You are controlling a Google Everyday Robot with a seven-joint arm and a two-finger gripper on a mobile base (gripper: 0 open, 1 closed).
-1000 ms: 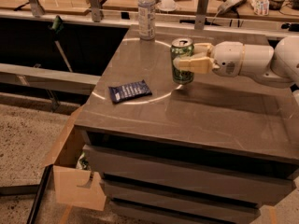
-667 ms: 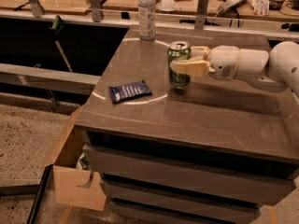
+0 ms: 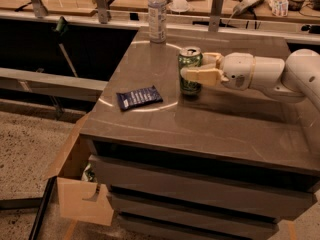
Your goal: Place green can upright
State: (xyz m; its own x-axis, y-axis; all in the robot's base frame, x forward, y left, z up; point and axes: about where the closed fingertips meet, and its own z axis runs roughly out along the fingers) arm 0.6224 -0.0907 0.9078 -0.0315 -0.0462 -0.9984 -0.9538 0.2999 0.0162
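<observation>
The green can stands upright on the grey-brown tabletop, right of its middle, silver top and pull-tab facing up. Its base looks to be resting on the surface. My gripper reaches in from the right on a white arm. Its pale fingers are opening around the can's middle, one in front and one behind. The lower part of the can shows below the front finger.
A dark blue snack packet lies flat left of the can. A taller clear plastic bottle stands at the table's back edge. An open cardboard box sits on the floor at lower left. A cluttered bench runs along the back.
My gripper and the green can have shifted slightly left and a little lower, the can staying upright between the fingers. The packet and bottle have not moved.
</observation>
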